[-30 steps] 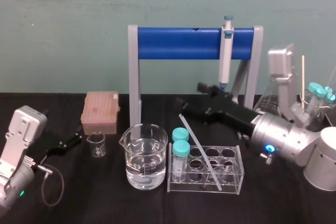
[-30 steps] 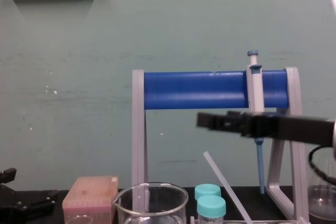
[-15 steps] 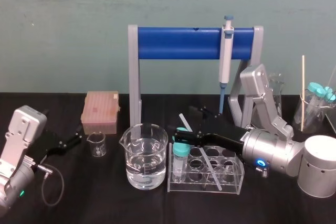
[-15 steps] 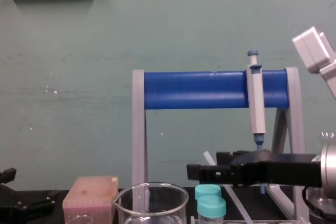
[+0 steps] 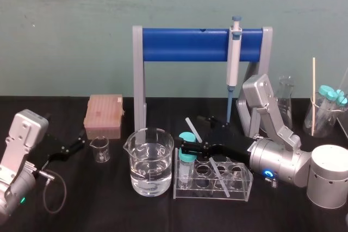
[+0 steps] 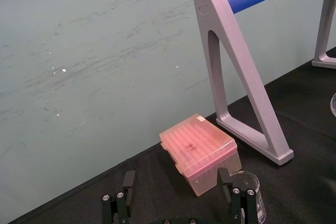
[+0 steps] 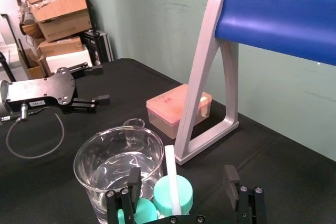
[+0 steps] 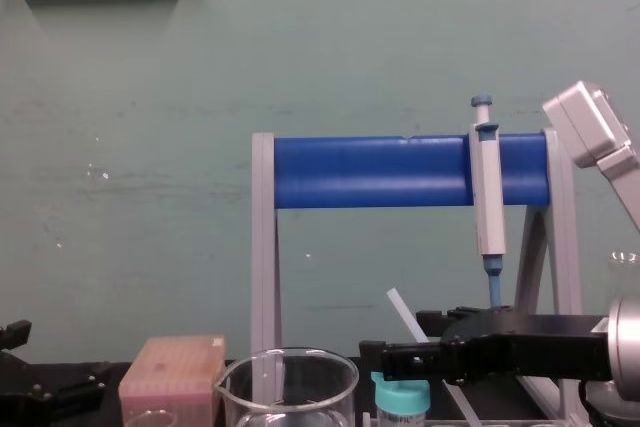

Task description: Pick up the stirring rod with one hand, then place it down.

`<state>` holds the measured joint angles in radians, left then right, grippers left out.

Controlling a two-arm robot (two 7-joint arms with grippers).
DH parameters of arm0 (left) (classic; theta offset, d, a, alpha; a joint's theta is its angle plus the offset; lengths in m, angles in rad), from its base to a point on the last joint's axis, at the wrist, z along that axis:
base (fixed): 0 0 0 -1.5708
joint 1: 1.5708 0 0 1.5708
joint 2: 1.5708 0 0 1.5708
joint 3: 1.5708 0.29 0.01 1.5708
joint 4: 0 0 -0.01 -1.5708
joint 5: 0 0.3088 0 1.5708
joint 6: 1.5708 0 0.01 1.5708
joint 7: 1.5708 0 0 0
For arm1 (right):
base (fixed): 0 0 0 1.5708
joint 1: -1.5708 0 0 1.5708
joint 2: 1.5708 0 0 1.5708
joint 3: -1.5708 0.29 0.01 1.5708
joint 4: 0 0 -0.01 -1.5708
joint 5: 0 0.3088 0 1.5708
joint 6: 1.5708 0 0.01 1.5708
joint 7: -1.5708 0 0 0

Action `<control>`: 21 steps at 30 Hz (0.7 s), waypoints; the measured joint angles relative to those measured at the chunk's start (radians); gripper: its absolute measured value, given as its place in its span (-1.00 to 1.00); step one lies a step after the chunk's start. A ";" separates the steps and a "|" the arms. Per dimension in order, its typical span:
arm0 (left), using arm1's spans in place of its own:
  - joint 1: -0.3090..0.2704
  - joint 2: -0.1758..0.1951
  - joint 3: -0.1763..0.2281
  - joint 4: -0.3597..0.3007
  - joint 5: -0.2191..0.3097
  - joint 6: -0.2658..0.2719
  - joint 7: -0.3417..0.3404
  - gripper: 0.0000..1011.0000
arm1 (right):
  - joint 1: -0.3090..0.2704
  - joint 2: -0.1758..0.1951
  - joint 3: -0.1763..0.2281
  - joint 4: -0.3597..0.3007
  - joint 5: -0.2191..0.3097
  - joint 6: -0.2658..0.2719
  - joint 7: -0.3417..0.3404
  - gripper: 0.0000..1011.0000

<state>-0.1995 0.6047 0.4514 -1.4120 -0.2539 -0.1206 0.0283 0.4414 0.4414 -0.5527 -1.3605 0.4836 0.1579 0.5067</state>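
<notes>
My right gripper (image 5: 191,132) has dropped around the stirring rod (image 5: 216,171).
Jaws spread either side, not yet pinching; closing likely comes next. Left gripper (image 5: 76,144) idles, spread.

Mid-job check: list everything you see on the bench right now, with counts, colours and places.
stirring rod: 1, translucent whitish, leaning in the tube rack
tube rack: 1, clear, right of the large beaker
capped tubes: 2, teal caps, rack's left end
large beaker: 1, clear, holding water, centre
small beaker: 1, clear, left of the large one
tip box: 1, pink, behind the small beaker
stand: 1, grey with blue bar, at the back
pipette: 1, grey-and-blue, hanging on the stand
flask: 1, clear, far right
stick: 1, pale, far right
table: 1, black
left gripper: open, parked at the left
right gripper: open, fingers either side of the rod
</notes>
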 joint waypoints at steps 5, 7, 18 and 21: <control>0.000 0.000 0.000 0.000 0.000 0.000 0.000 0.98 | 0.000 0.000 0.000 0.000 0.002 0.000 0.001 0.98; 0.000 0.000 0.000 0.000 0.000 0.000 0.000 0.98 | 0.000 0.000 0.000 0.000 0.003 0.000 0.001 0.98; 0.000 0.000 0.000 0.000 0.000 0.000 0.000 0.98 | 0.001 0.001 0.001 0.001 0.009 0.001 0.003 0.52; 0.000 0.000 0.000 0.000 0.000 0.000 0.000 0.98 | 0.001 0.001 0.001 0.001 0.009 0.002 0.004 0.35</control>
<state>-0.1996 0.6047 0.4514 -1.4120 -0.2539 -0.1205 0.0283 0.4420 0.4423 -0.5518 -1.3598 0.4928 0.1594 0.5103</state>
